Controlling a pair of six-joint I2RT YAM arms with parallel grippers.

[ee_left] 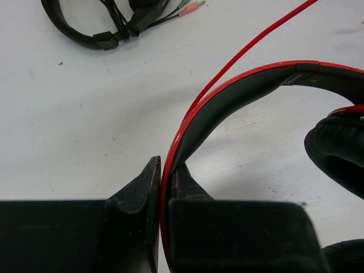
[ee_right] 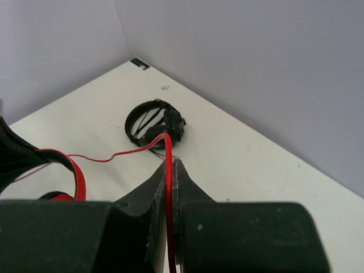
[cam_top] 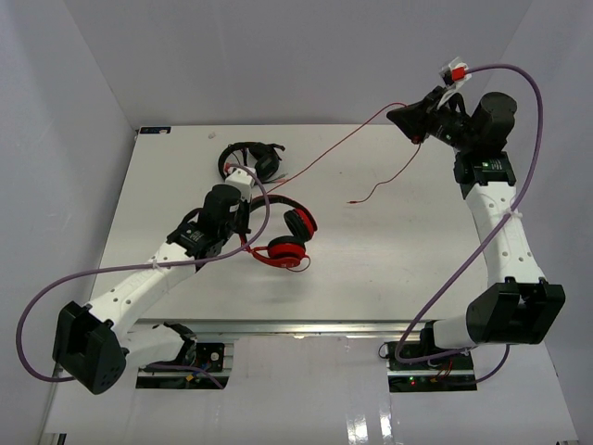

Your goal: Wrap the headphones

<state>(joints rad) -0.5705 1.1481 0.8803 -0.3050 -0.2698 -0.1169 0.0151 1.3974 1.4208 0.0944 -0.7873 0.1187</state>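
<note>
The red headphones (cam_top: 287, 236), held up above the table, have black padding and glossy round earcups. My left gripper (cam_top: 248, 215) is shut on their headband (ee_left: 239, 85), which runs red-edged between the jaws in the left wrist view. A thin red cable (cam_top: 343, 146) stretches from the headphones up to my right gripper (cam_top: 417, 128), raised at the back right. That gripper (ee_right: 170, 165) is shut on the cable (ee_right: 168, 149), which passes between its jaws. The cable's loose end (cam_top: 371, 193) hangs down and rests on the table.
Black headphones (cam_top: 252, 159) lie on the table (cam_top: 398, 269) behind the left gripper; they also show as black headphones (ee_left: 108, 20) in the left wrist view and black headphones (ee_right: 153, 122) in the right wrist view. White walls enclose the table on three sides.
</note>
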